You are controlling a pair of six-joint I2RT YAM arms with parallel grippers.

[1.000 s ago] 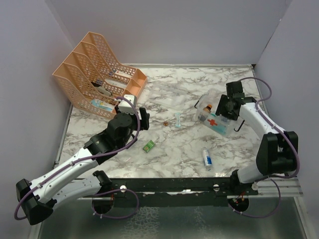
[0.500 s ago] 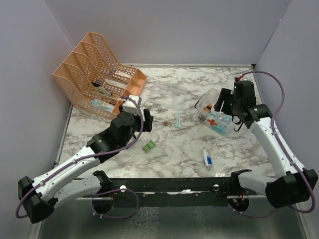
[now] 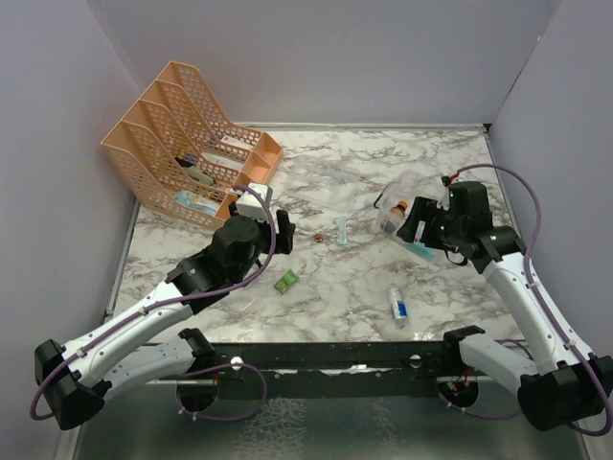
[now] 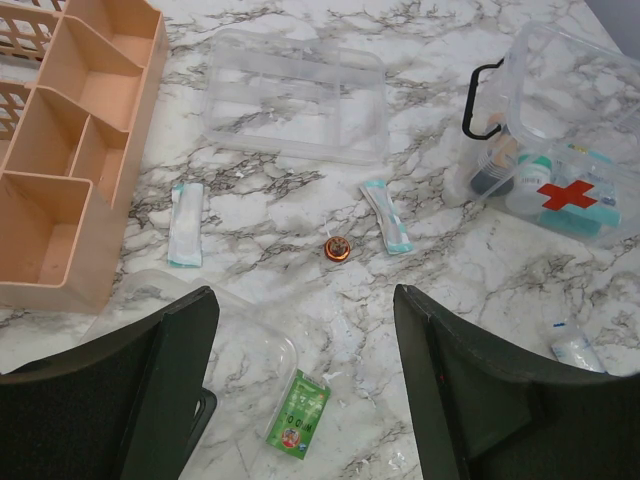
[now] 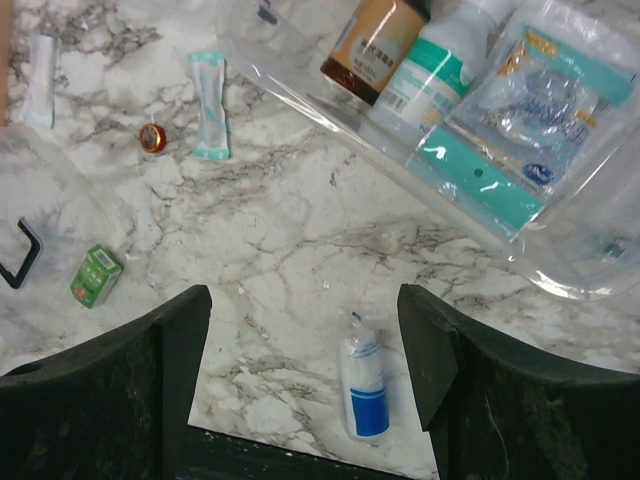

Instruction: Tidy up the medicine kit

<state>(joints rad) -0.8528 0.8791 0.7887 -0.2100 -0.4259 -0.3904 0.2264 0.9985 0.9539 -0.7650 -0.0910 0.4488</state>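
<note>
Kit (image 3: 414, 228) sits right of centre in the top view, on the table (image 3: 364, 172). In the right wrist view it fills the upper right.
- It holds a brown bottle (image 5: 372, 40), a white bottle (image 5: 428, 72) and a pouch (image 5: 525, 110), packed side by side. Judgement: these are sorted.
- I cannot tell whether the lid is on; the walls are clear.

Loose items lie spread across the middle of the table, apart from each other and from the kit:
- sachet (image 3: 342, 228)
- copper disc (image 3: 317, 236)
- green packet (image 3: 285, 281)
- small tube (image 3: 398, 307), lower right
- second sachet (image 4: 186, 222), near the rack (image 3: 182, 144)
- clear tray (image 4: 297, 95), empty, at the top of the left wrist view

Judgement: they lie singly so each can be picked up alone, and the tray probably goes into the kit last.

Left fingers (image 4: 150, 380) are spread wide, holding and touching nothing. They hang above the green packet, which shows between them at the bottom of the frame.

Right fingers (image 5: 120, 390) are spread wide and empty, just beside the kit and above the tube. Judgement: the tube is the likely next pick.
</note>
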